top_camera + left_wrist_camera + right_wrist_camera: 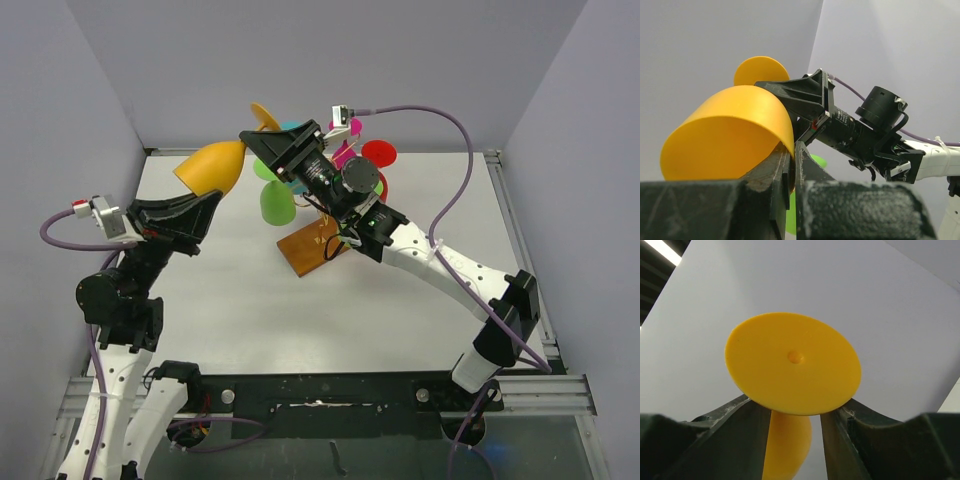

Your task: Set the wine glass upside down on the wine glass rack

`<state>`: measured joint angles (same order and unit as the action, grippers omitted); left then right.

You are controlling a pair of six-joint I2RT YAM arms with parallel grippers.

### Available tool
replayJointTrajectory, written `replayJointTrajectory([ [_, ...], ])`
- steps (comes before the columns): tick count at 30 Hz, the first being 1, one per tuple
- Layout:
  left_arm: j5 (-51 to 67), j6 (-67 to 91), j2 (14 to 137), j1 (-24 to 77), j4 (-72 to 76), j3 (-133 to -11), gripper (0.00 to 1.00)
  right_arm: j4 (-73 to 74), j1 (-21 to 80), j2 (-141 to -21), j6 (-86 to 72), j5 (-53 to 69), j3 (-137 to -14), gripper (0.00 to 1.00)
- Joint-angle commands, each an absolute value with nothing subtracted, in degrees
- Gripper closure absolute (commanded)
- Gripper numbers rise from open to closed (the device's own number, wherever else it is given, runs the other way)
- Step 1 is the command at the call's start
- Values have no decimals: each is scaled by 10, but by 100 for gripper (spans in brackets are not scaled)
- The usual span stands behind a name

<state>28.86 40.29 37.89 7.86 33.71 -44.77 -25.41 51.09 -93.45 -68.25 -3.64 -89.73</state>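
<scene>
White matte table (230, 300), plain pale grey-lilac walls (420, 50) on three sides. Aluminium rail (560, 392) along near edge. I see one ceiling light strip (660, 251), right wrist view.

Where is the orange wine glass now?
Top view: the glass is in the air left of centre, on its side beside the rack; the left gripper pinches its bowl rim, the right gripper straddles its stem.

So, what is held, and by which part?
Left end effector pinches the orange plastic wine glass by its bowl rim; right end effector straddles its stem, grip unclear.
</scene>
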Motion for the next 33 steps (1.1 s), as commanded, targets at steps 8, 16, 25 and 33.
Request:
replayJointTrajectory([
  [8,331,405,374,87,356,-450,100,-329,516,-926,-698,-26,-910,67],
  [16,330,397,372,87,337,-454,100,-350,515,-915,-692,-27,-889,86],
  [25,310,375,361,87,306,-458,78,-379,515,-890,-645,-43,-857,92],
  [33,292,319,329,87,231,-474,51,-401,511,-850,-590,-72,-813,93],
])
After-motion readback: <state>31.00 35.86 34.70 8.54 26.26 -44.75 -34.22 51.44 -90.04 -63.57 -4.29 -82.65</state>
